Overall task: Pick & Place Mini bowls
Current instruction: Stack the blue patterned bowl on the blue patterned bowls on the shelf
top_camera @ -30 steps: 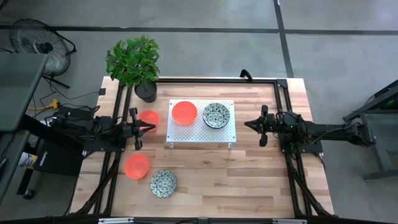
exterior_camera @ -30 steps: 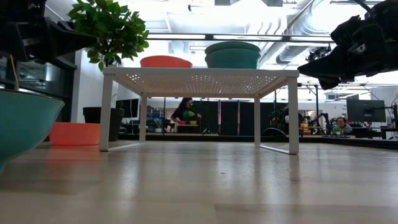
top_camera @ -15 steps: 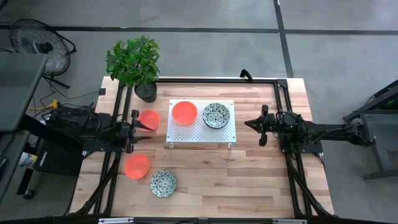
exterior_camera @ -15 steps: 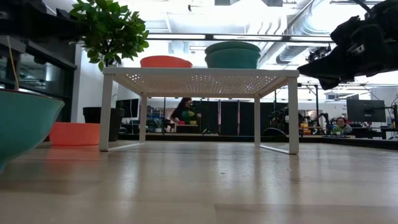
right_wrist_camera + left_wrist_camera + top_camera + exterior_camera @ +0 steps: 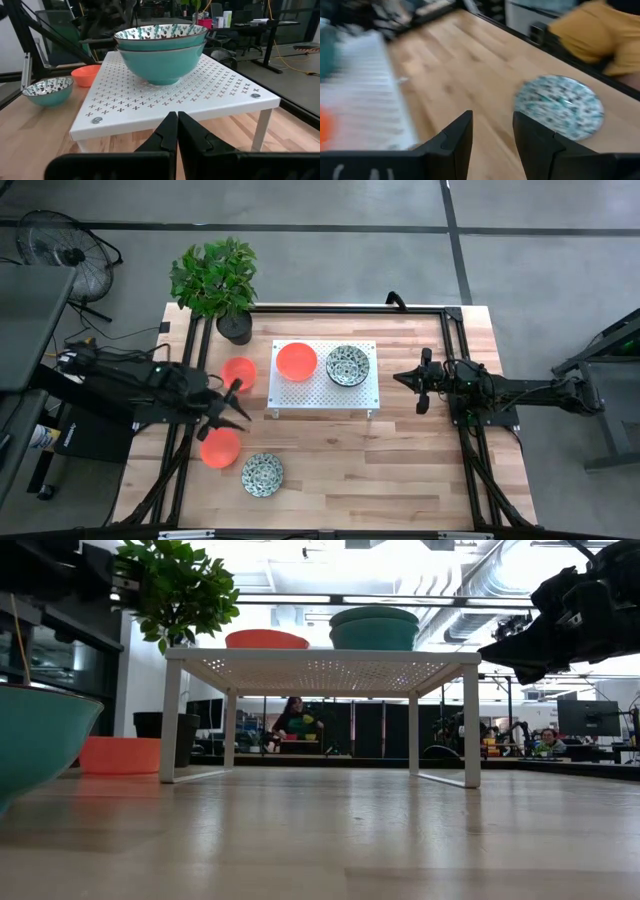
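Two stacked speckled mini bowls [image 5: 161,47] and an orange mini bowl [image 5: 296,361] stand on the white rack [image 5: 323,394]. Another orange bowl [image 5: 239,370] sits on the table left of the rack. Nearer the front lie a third orange bowl [image 5: 220,447] and a speckled bowl [image 5: 262,474]. My left gripper [image 5: 238,401] hangs open between the two orange bowls on the table and touches nothing. In its wrist view the open fingers [image 5: 492,135] point toward the speckled bowl [image 5: 559,106]. My right gripper [image 5: 400,379] is shut, level, just right of the rack.
A potted plant [image 5: 216,280] stands at the table's far left corner, behind the rack. Black frame rails [image 5: 470,470] run along both sides of the table. Bare wood lies in front of the rack. People sit in the room beyond the table [image 5: 298,722].
My left gripper has opened, drawn back from the orange bowl left of the rack, and swung toward the table's near edge, tipping and turning toward the near right. That orange bowl stays where it was on the table.
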Controlling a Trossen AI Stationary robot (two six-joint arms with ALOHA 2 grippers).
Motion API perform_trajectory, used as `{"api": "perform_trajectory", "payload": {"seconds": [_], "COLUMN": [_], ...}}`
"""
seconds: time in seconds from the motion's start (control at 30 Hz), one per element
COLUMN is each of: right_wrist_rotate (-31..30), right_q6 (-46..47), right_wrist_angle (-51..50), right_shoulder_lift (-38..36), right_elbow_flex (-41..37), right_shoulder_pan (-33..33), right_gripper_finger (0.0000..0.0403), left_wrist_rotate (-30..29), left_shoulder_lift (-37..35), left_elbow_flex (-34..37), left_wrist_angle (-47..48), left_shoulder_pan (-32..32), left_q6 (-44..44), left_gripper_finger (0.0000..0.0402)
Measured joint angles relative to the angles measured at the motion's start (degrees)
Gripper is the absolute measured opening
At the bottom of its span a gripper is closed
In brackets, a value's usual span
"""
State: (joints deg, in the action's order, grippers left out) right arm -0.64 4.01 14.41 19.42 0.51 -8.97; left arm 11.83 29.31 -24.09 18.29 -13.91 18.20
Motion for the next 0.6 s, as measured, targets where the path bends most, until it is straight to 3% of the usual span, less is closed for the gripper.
{"api": "perform_trajectory", "payload": {"seconds": [0.23,0.37,0.6], "right_wrist_rotate": [0.0,-0.02,0.0], "right_q6": [0.0,0.0,0.0], "right_wrist_angle": [0.0,0.0,0.0], "right_shoulder_lift": [0.0,0.0,0.0], "right_elbow_flex": [0.0,0.0,0.0], "right_shoulder_pan": [0.0,0.0,0.0], "right_gripper_finger": [0.0,0.0,0.0], "left_wrist_rotate": [6.28,3.93,-2.79], "left_shoulder_lift": [12.61,17.77,25.22], "left_elbow_flex": [-6.02,-10.77,-16.2], "left_wrist_angle": [4.77,10.9,13.0], "left_shoulder_pan": [-1.43,-5.89,-13.49], "left_q6": [-0.04,-1.63,-14.67], "left_gripper_finger": [0.0137,0.013,0.0106]}}
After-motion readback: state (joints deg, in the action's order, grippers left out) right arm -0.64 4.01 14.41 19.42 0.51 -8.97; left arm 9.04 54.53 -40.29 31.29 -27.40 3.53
